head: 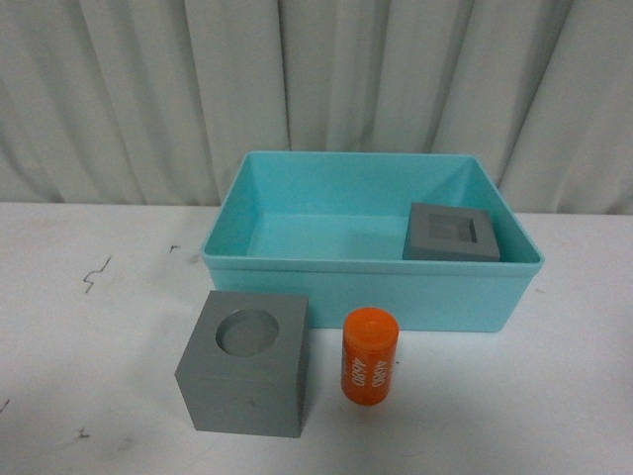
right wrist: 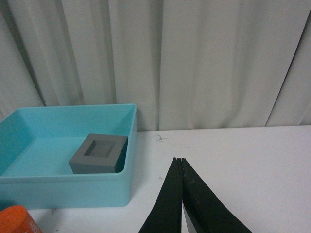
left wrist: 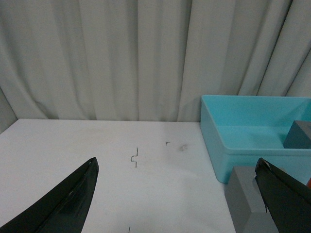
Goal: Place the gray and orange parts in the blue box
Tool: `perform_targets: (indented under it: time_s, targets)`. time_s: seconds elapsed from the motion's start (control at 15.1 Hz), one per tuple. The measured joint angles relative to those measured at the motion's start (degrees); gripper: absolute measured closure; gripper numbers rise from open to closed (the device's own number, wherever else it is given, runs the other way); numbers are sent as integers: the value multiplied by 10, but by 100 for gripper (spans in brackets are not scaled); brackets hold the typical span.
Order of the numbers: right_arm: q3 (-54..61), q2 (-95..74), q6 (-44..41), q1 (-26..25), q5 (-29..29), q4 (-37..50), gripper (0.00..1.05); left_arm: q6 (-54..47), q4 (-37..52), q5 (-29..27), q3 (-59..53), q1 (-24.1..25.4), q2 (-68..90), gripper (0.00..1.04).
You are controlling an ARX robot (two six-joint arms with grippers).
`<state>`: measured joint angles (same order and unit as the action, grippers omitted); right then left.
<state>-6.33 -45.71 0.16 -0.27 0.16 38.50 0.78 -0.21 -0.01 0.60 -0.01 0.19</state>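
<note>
The left claw (left wrist: pixel 175 201) is spread wide. Its two dark fingers (left wrist: pixel 63 204) are far apart, and white worktop (left wrist: pixel 97 145) shows between them, with a gray block and the blue box at the right and the curtain behind. It holds nothing. The right claw (right wrist: pixel 179 162) is pinched tight, with its black fingers pressed together and nothing in them. It hangs over the worktop, off the right end of the blue box (right wrist: pixel 73 191).

Closest on the worktop stands a gray block with a round hole (head: pixel 244 364). The hole is in its top face. Just beside it, on its right, stands the orange tube (head: pixel 369 355). The tube is upright, does not touch the block, and is smaller than the block. White letters run sideways along the tube, but they are too blurry to read.

Right behind those two is the blue box. It is wide and low, with a lip all around the top. The round-hole block and the tube are both outside it, near its front wall.

Inside the box sits a gray block with a square hole (head: pixel 452 234). It lies flat on the box floor with the hole facing up, in the corner by the front wall and the right wall.

To the left of the box, a few small dark marks (head: pixel 96 272) show on the worktop.

Farthest back hangs a pale curtain (head: pixel 148 89) with long folds, all across the far edge of the worktop.
</note>
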Motion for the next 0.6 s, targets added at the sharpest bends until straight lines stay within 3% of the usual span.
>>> perform_targets:
  time_s: [0.26,0.4,0.6]
  targets:
    - [31,93,0,0,0,-59,103,0,0,0,0,0,0,7]
    - [52,116,0,0,0,-43,103,0,0,0,0,0,0,7]
    - [57,177,0,0,0,-106,103,0,0,0,0,0,0,7]
